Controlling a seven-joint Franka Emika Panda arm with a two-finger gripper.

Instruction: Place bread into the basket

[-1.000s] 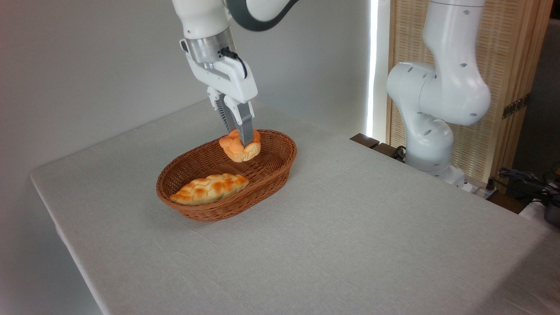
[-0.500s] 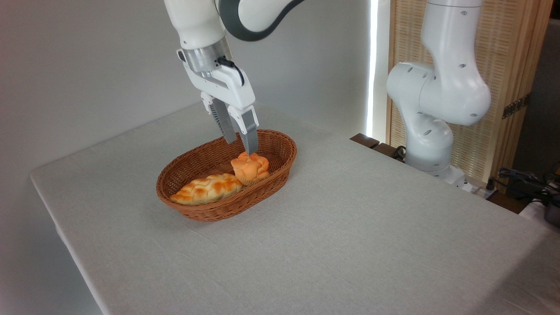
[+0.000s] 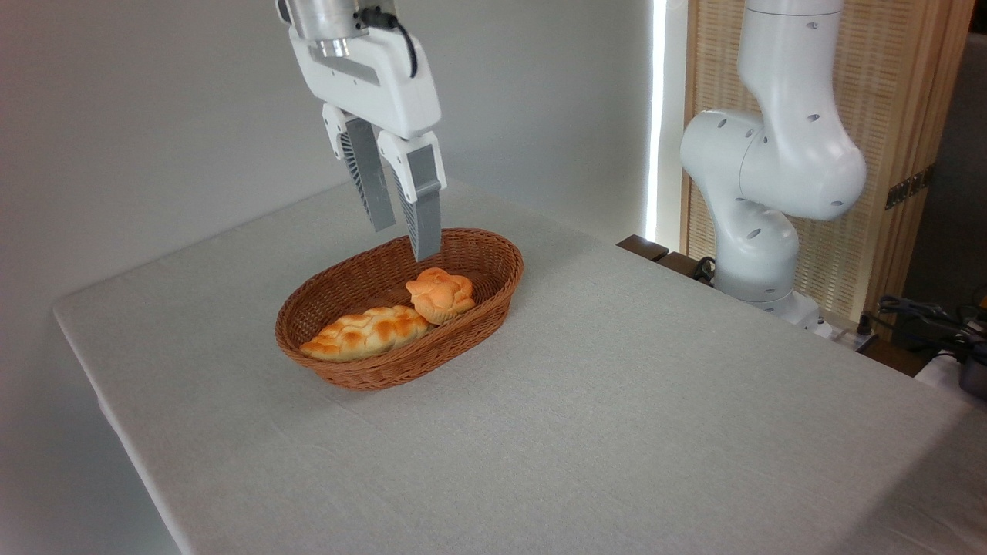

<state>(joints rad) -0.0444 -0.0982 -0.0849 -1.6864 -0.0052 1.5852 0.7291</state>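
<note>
- Since the earlier frames the gripper [image 3: 401,240] has let the bun go and risen toward the upper left of the frame; its fingers now hang apart and empty, well above the basket [image 3: 493,308].
- Directly below and slightly right of the fingertips, the bun [image 3: 440,294] sits inside the basket's right half, upright, its orange top showing; half a second ago it lay tilted.
- Its left side touches or nearly touches the end of a braided loaf [image 3: 365,331] lying along the basket's left half.
- Judged from this, the placing step is done and the task looks complete; what remains is retreat, and the arm only needs to lift away without dipping back toward the rim.
- Around the basket, the table [image 3: 617,401] is covered by a pale grey cloth, otherwise bare.
- At the right of the frame stands the arm's white base [image 3: 763,200] before a slatted wooden screen [image 3: 902,116]; a plain grey wall fills the left, and cables lie at the far right edge.
</note>
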